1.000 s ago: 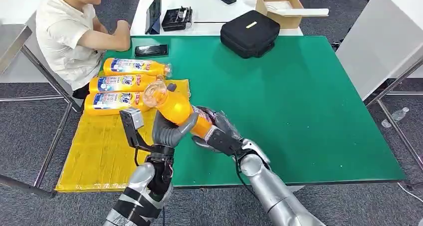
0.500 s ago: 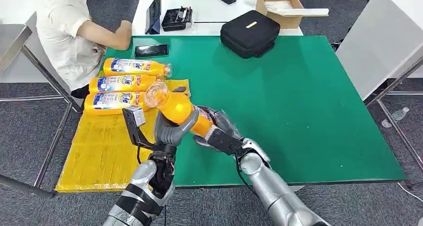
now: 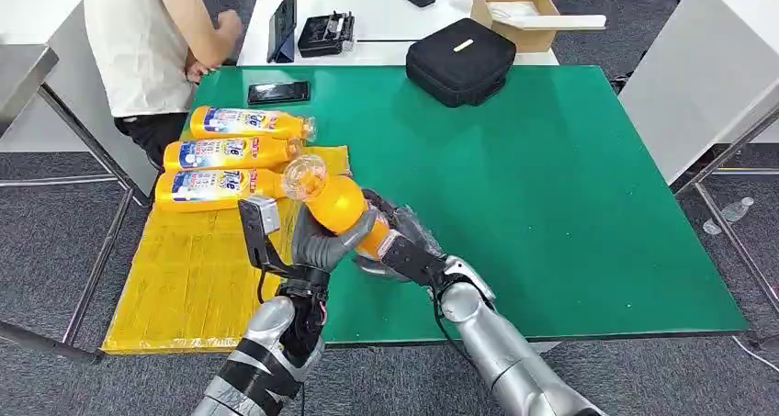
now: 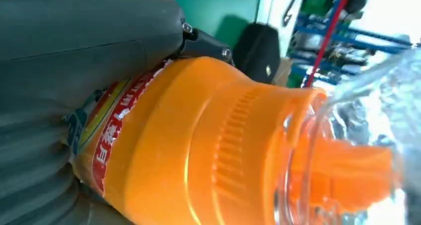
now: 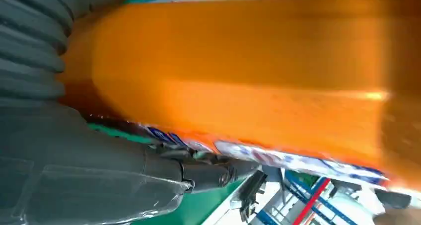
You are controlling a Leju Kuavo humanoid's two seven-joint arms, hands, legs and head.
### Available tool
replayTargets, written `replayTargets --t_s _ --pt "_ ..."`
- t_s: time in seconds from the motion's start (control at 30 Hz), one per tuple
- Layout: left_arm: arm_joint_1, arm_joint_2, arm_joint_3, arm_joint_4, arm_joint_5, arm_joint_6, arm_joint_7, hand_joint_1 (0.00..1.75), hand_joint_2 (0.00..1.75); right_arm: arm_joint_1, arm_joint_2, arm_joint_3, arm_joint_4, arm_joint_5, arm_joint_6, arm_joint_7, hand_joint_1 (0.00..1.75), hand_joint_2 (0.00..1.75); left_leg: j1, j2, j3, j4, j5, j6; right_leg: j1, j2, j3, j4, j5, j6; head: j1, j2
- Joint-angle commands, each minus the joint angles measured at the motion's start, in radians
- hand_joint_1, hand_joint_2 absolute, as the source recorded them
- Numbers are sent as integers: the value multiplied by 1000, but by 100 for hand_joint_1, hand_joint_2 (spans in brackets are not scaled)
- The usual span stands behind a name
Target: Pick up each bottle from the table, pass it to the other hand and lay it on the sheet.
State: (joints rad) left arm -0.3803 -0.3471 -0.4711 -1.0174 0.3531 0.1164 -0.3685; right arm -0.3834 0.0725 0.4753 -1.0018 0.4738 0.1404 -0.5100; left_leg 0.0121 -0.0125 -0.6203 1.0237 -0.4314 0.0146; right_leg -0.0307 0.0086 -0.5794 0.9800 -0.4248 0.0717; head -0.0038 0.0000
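My left hand grips one orange bottle (image 3: 336,204) above the green table's near left part. My left hand (image 3: 323,242) wraps its upper body just below the clear cap (image 3: 301,174), which points toward the sheet. My right hand (image 3: 400,240) is open at the lower end. The left wrist view shows the bottle (image 4: 208,150) close up with its label and clear cap; the right wrist view shows the bottle's orange side (image 5: 238,81) against the grey hand (image 5: 74,155). Three more orange bottles (image 3: 241,122) (image 3: 230,152) (image 3: 216,185) lie side by side on the far end of the yellow sheet (image 3: 184,269).
A person in a white shirt (image 3: 147,39) stands at the table's far left corner. A black phone (image 3: 277,92) and a black case (image 3: 459,61) lie on the far part of the green table (image 3: 570,186). A white desk behind holds a cardboard box (image 3: 519,12).
The held bottle has shifted slightly right and down, now held by my left hand, the right one opened. The person has risen from leaning at the table to standing.
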Motion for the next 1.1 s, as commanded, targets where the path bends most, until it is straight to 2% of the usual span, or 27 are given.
replayTargets --t_s 0.03,0.33,0.47,0.6,0.63,0.67,0.77,0.83,0.87,0.93,1.03,1.07,1.1 --pt "23 -2 27 -63 -115 40 -1 175 175 46 38 -75 -58 -11 -29 36 0 175 0 0 1 0 0 0 0 -1 1 0 0 -3 0 0" --pt "24 -2 29 -63 -119 40 -2 175 175 47 41 -85 -58 -11 -32 36 0 175 0 1 3 0 -1 0 1 -1 4 -1 -1 -4 0 0" --pt "61 -2 78 -114 -238 72 -1 175 175 127 62 -213 -125 6 -97 43 0 175 0 0 3 -1 -1 0 1 -1 3 -1 -1 -3 0 0" --pt "119 20 180 -307 -691 208 -12 175 175 276 19 -375 -233 113 -161 65 0 175 0 -3 2 -1 -1 0 1 -4 4 -2 -1 -2 -1 0" --pt "130 14 217 -359 -762 198 4 175 175 296 10 -416 -231 137 -174 50 0 175 1 -3 8 -2 -3 0 2 -6 10 -3 -3 -6 0 0" --pt "143 14 260 -434 -868 214 19 175 175 312 -2 -484 -217 180 -223 59 0 175 0 -5 4 -2 -1 0 1 -6 6 -3 -2 -3 -1 0" --pt "186 7 324 -572 -1081 215 19 175 175 337 5 -650 -237 232 -259 20 0 175 0 -4 2 -1 -2 0 1 -5 4 -1 -2 -3 0 0" --pt "210 33 324 -616 -1375 290 45 175 175 341 30 -710 -272 244 -254 -13 0 175 0 -3 1 0 -2 0 0 -4 4 -1 -2 -3 0 0" --pt "229 66 304 -625 -1625 322 120 175 175 333 52 -740 -302 236 -242 -40 0 175 -1 -2 0 0 -2 0 0 -3 2 0 -2 -3 0 0" --pt "225 109 287 -582 -1779 339 178 175 175 321 69 -747 -327 247 -241 -57 0 175 -1 1 1 -1 -2 0 0 0 1 0 -1 -3 -1 0" --pt "169 204 259 -412 -1910 376 235 175 175 304 66 -718 -312 246 -236 -69 0 175 -1 1 3 -3 -1 -1 0 -1 3 -1 -1 -5 0 0" --pt "137 273 224 -337 -1924 390 285 175 175 297 60 -707 -295 239 -240 -78 0 175 -1 0 2 -2 -1 -1 0 -1 2 -1 0 -4 0 0" --pt "131 272 245 -296 -1914 404 286 175 175 297 55 -705 -286 236 -250 -82 0 175 -1 -1 2 -3 0 -1 0 -1 2 -2 0 -3 0 0"
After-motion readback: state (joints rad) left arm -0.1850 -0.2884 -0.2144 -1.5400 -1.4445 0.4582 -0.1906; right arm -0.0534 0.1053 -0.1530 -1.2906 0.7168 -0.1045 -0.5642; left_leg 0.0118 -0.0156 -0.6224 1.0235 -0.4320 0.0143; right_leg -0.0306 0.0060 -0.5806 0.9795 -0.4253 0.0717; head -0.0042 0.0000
